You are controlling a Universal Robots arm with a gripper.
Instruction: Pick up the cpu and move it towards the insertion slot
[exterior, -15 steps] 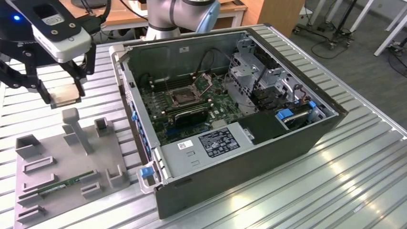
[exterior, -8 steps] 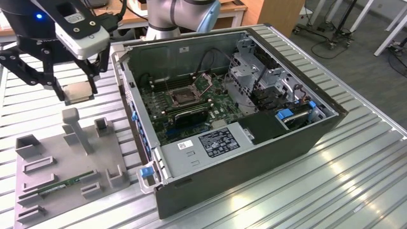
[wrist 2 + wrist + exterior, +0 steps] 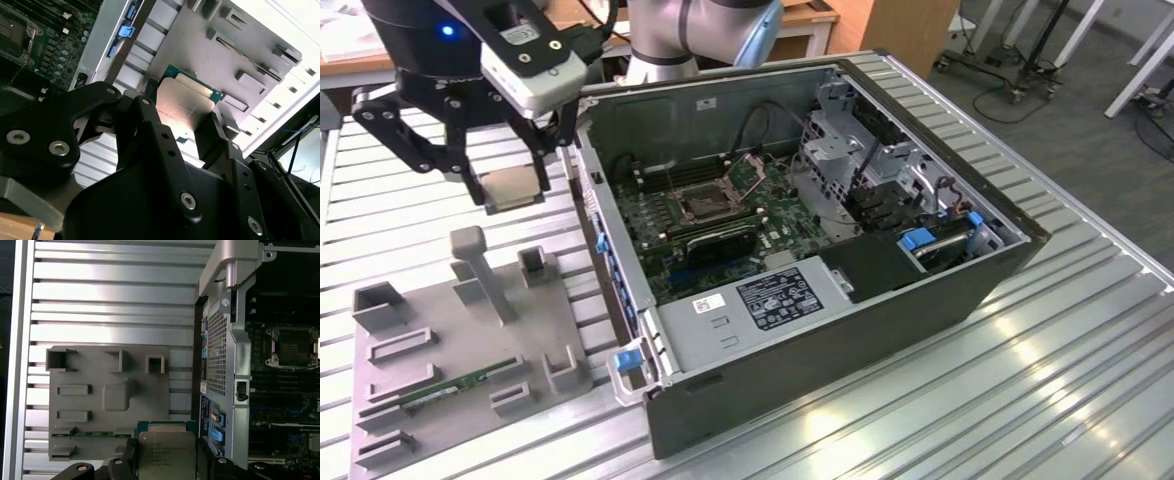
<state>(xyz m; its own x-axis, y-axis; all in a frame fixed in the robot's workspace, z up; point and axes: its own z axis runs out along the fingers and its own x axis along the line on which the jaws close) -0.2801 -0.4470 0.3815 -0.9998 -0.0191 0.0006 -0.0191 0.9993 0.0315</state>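
Note:
The cpu (image 3: 512, 188), a flat square chip with a silvery top, hangs in the air above the slatted table, at the exterior view's left of the open computer case. My gripper (image 3: 510, 180) is shut on it, one finger on each side edge. Both wrist views show the cpu (image 3: 184, 102) (image 3: 166, 450) clamped between the black fingers (image 3: 209, 136) (image 3: 204, 456). The insertion slot (image 3: 707, 200), a square socket with a dark centre and a silver frame, lies on the motherboard inside the case, apart from the chip. The insertion slot (image 3: 292, 347) also appears in the first wrist view.
A grey fixture plate (image 3: 467, 340) with upright holders lies under and in front of the gripper, with a green memory stick (image 3: 454, 385) on it. The case wall (image 3: 594, 215) stands between the chip and the motherboard. Drive cages and cables (image 3: 881, 190) fill the case's far side.

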